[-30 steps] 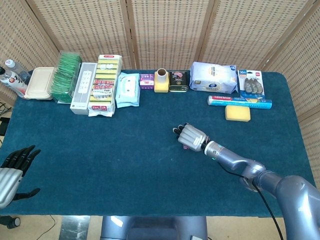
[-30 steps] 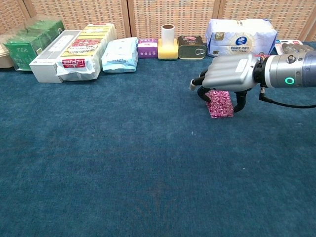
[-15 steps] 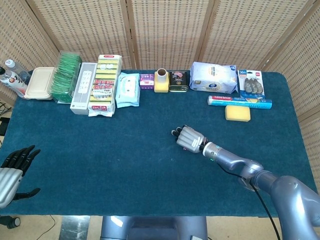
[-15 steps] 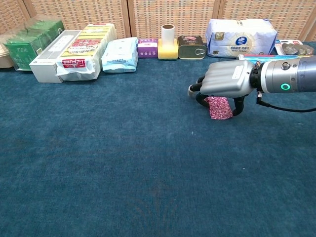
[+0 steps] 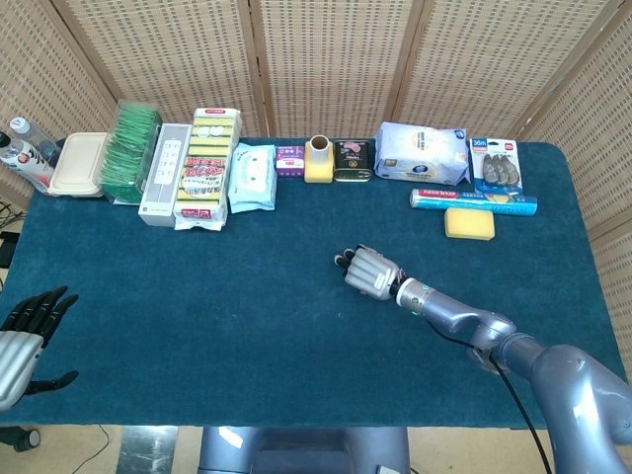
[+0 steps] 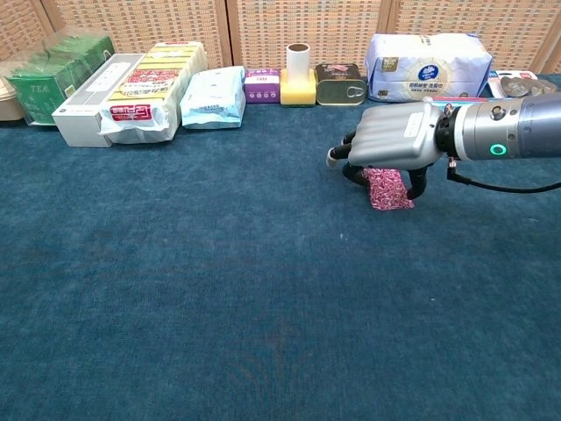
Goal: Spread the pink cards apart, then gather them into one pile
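Observation:
The pink cards lie as one small patterned pile on the blue table cloth, right of the middle. My right hand sits palm-down on top of them, its dark fingers curled down on both sides of the pile. From the head view, the right hand hides the cards fully. My left hand hangs off the table's near left corner, fingers apart and holding nothing.
A row of goods lines the far edge: green tea packs, a white box, yellow packets, a wipes pack, a yellow block with a white tube on it, a tin, a tissue pack. A yellow sponge lies at the right.
My right hand has slid a little left and further over the cards, so the head view no longer shows them. The pile shifted slightly with it. The left hand stayed put.

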Controlling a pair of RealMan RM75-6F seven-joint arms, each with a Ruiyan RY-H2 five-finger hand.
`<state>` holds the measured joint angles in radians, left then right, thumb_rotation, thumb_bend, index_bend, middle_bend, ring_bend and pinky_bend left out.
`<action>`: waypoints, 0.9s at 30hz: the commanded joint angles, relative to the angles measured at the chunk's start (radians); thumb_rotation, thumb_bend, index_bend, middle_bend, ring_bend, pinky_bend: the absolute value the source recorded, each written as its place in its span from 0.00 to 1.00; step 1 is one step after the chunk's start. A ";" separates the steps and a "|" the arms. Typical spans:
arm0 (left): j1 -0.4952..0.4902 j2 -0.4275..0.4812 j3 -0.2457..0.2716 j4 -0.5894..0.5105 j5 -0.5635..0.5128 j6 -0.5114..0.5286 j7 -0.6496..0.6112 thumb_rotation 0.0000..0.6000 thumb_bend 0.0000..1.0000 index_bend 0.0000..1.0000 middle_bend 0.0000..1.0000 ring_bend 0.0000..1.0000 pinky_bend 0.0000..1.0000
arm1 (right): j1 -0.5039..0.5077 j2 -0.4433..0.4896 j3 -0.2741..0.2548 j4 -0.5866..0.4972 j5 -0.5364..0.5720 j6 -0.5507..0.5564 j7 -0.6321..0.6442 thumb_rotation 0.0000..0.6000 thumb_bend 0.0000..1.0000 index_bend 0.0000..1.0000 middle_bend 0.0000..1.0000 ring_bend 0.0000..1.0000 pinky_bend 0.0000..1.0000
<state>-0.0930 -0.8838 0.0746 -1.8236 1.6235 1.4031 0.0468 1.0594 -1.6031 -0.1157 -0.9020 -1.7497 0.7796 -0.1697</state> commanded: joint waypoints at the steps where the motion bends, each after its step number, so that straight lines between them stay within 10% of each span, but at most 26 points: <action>1: 0.000 0.000 -0.001 0.001 -0.001 0.001 -0.002 1.00 0.08 0.00 0.00 0.00 0.06 | -0.007 0.000 -0.001 0.000 0.006 0.001 0.012 1.00 0.16 0.38 0.17 0.27 0.49; 19: -0.002 -0.001 -0.001 -0.001 -0.003 -0.004 0.002 1.00 0.08 0.00 0.00 0.00 0.06 | 0.001 0.065 0.025 -0.092 0.009 0.034 -0.002 1.00 0.14 0.23 0.16 0.26 0.49; 27: -0.003 0.006 -0.001 0.003 0.000 -0.002 -0.012 1.00 0.08 0.00 0.00 0.00 0.06 | -0.063 0.191 0.068 -0.249 0.069 0.129 -0.001 1.00 0.12 0.21 0.13 0.18 0.31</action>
<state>-0.0969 -0.8792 0.0735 -1.8207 1.6222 1.3988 0.0365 1.0301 -1.4572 -0.0679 -1.0986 -1.7158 0.8710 -0.1818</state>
